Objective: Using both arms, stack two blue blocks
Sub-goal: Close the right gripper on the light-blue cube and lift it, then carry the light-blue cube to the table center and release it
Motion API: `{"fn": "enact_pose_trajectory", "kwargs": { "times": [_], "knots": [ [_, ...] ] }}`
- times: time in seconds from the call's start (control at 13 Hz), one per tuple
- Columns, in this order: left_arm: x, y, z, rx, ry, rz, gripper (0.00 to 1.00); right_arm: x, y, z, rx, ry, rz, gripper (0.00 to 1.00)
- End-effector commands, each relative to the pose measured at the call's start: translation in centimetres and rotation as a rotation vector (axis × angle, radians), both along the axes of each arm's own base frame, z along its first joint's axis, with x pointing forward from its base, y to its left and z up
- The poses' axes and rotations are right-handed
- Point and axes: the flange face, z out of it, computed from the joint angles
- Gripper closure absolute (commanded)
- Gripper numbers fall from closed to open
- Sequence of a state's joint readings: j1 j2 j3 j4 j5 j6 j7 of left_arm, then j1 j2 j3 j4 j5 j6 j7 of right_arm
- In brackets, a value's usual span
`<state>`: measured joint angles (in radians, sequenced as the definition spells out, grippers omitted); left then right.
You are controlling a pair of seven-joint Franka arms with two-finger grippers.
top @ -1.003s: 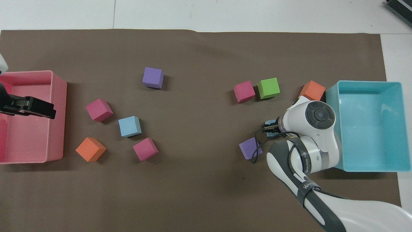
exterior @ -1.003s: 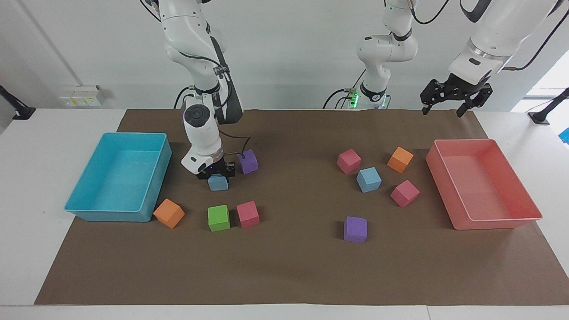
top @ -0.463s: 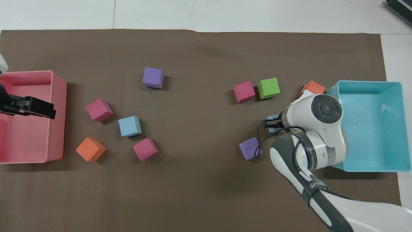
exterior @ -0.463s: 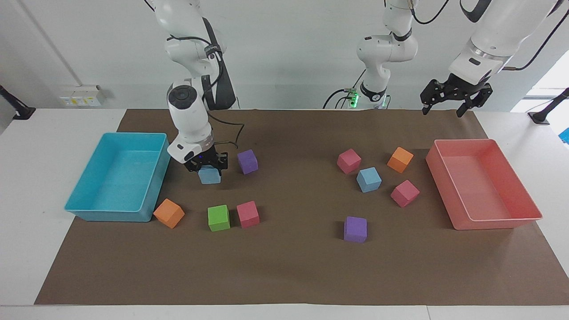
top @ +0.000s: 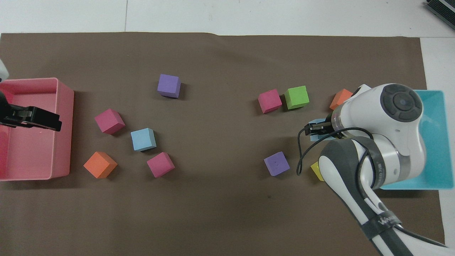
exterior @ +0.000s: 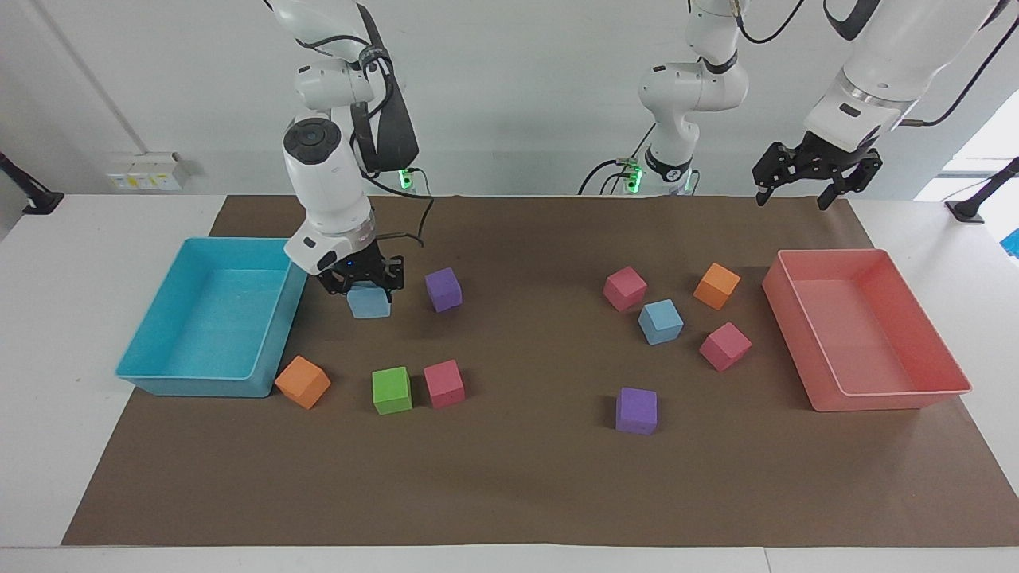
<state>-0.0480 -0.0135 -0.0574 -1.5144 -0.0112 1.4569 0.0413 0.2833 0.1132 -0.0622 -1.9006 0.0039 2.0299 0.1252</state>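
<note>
My right gripper [exterior: 365,285] is shut on one light blue block [exterior: 369,303] and holds it above the mat, between the turquoise tray [exterior: 191,386] and a purple cube [exterior: 443,289]. In the overhead view the right gripper [top: 317,129] and arm hide most of that block [top: 315,124]. The other blue block [exterior: 661,321] sits on the mat among pink and orange cubes; it also shows in the overhead view [top: 143,139]. My left gripper [exterior: 796,193] waits, open and empty, in the air over the pink tray [exterior: 884,398] about midway along its length.
An orange cube [exterior: 302,382], a green cube [exterior: 392,390] and a pink cube [exterior: 443,383] lie farther from the robots than the held block. A second purple cube [exterior: 636,411] lies mid-mat. A yellow cube [top: 317,170] shows beside the right arm.
My right gripper has lifted the blue block off the mat and drawn it toward the turquoise tray. A yellow cube has come into sight. The left arm has not moved.
</note>
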Motion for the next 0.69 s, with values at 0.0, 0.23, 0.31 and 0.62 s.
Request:
{"fn": "enact_pose_trajectory", "kwargs": {
  "times": [0.0, 0.23, 0.31, 0.62],
  "knots": [
    [-0.3, 0.2, 0.0, -0.009, 0.000, 0.006, 0.00, 1.5, 4.4, 0.3, 0.013, 0.017, -0.026, 1.00],
    [-0.3, 0.2, 0.0, -0.009, 0.000, 0.006, 0.00, 1.7, 8.9, -1.1, 0.010, 0.020, -0.034, 1.00],
    [-0.3, 0.2, 0.0, -0.009, 0.000, 0.006, 0.00, 1.6, 10.7, -1.8, 0.006, 0.025, -0.040, 1.00],
    [-0.3, 0.2, 0.1, -0.009, -0.002, 0.006, 0.00, 2.0, 19.2, -5.5, -0.016, 0.031, -0.073, 1.00]
  ]
}}
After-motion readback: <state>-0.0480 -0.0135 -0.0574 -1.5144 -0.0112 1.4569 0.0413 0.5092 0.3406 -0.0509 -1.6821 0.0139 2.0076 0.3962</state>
